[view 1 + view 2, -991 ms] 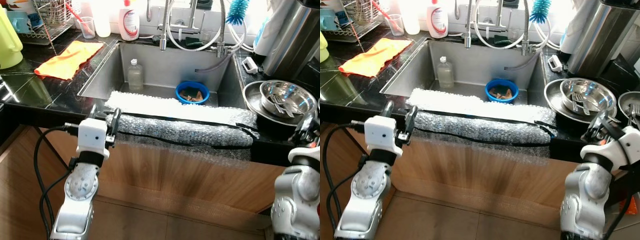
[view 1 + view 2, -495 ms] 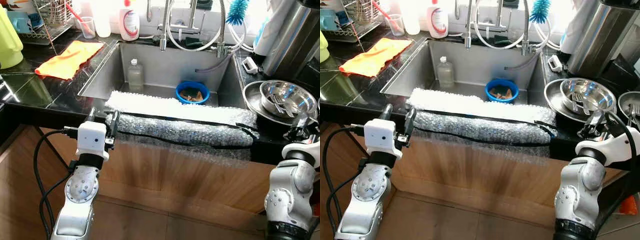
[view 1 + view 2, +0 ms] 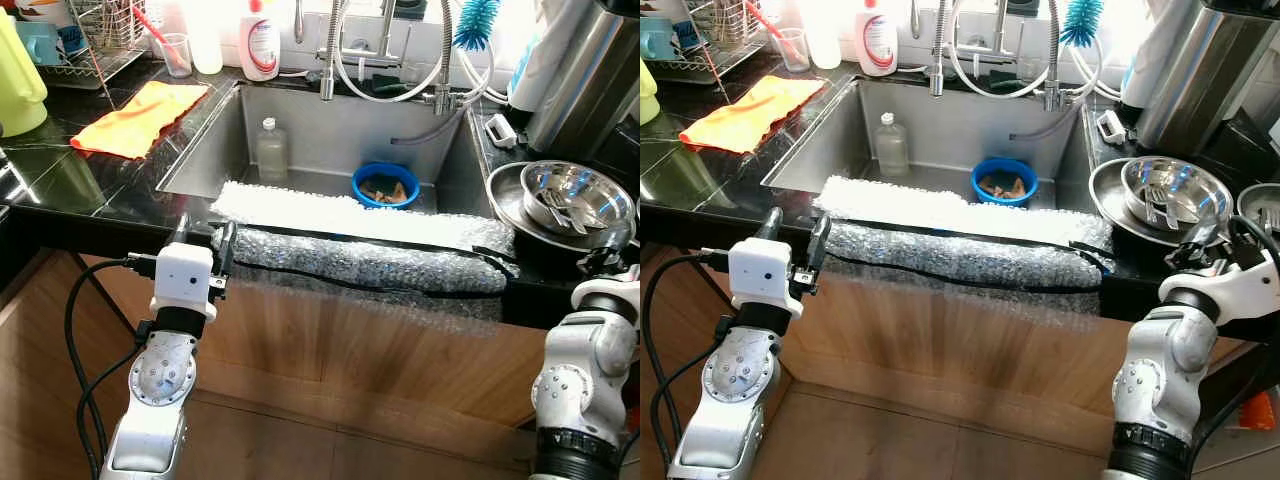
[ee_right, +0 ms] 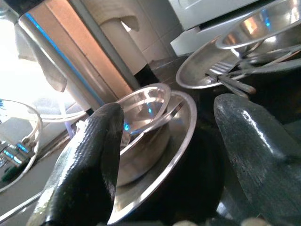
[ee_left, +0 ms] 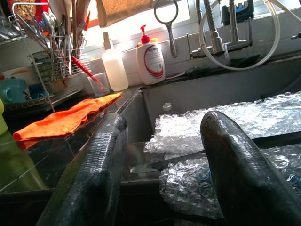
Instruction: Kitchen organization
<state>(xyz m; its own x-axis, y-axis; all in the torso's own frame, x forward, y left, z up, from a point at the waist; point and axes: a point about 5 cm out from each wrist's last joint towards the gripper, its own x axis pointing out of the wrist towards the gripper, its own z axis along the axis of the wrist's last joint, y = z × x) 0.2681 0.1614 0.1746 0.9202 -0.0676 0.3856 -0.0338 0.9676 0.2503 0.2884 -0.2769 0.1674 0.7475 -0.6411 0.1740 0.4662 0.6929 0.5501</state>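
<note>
A steel bowl (image 3: pixel 575 195) holding cutlery rests on a wide steel plate (image 3: pixel 503 198) on the black counter, right of the sink (image 3: pixel 200 150). My right gripper (image 3: pixel 1200 245) is open just in front of the plate's near rim, empty; in the right wrist view the bowl (image 4: pixel 141 122) and plate (image 4: pixel 181 141) lie straight beyond its fingers (image 4: pixel 89 160). My left gripper (image 3: pixel 205 238) stands open and empty at the counter edge, by the left end of a bubble wrap roll (image 3: pixel 360 255). In the sink sit a blue bowl (image 3: pixel 385 185) with scraps and a clear bottle (image 3: pixel 270 148).
An orange cloth (image 3: pixel 140 118) lies left of the sink, with a yellow-green pitcher (image 3: pixel 18 85) and a drying rack (image 3: pixel 95 40) beyond. A soap bottle (image 3: pixel 260 45) and faucet hoses (image 3: pixel 390 60) stand behind the sink. A tall steel appliance (image 3: pixel 585 70) rises at the back right.
My right arm has turned, its elbow swinging inward, while its gripper stays by the plate's rim. My left gripper has sunk slightly at the counter edge.
</note>
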